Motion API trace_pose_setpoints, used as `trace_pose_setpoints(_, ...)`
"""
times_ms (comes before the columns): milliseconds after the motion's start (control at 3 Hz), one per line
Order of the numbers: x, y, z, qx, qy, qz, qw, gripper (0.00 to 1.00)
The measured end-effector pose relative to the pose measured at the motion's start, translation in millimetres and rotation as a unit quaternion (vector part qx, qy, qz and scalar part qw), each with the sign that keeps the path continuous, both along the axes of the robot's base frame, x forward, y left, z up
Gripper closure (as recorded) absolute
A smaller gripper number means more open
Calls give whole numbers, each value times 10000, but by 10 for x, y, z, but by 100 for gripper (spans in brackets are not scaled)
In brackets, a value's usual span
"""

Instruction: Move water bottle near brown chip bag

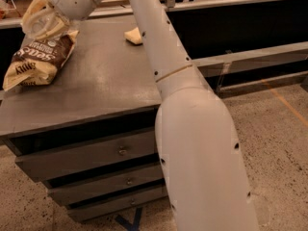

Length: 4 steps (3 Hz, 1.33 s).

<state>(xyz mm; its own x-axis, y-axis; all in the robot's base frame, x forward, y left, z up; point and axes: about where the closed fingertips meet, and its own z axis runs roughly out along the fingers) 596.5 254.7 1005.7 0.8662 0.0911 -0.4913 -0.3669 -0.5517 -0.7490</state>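
My gripper (42, 22) is at the far left of the grey cabinet top (108, 81), just above the upper end of the brown chip bag (37, 60). The bag lies flat, with a dark brown upper part carrying white lettering and a cream lower part. The gripper's cream fingers are closed around a pale, crinkly water bottle (48, 27), which they mostly hide. The bottle is held in the air above the top edge of the bag. My white arm reaches from the lower right across the cabinet to the gripper.
A pale yellow sponge-like wedge (133, 35) lies at the back of the cabinet top, partly behind my arm. The cabinet has three drawers (120, 150) in its front. A dark shelf with metal rails (250, 57) runs behind it on the right. The floor is speckled.
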Motion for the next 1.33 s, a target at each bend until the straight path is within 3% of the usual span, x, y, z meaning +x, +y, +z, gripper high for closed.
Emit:
trace_pose_setpoints(333,22,162,-31,-101,-142,70,9998,100)
trace_pose_setpoints(667,105,228,-180,-327,126,-63,9994,100)
trace_pose_setpoints(1333,291,110,-302,-797,685,-640,9924,100)
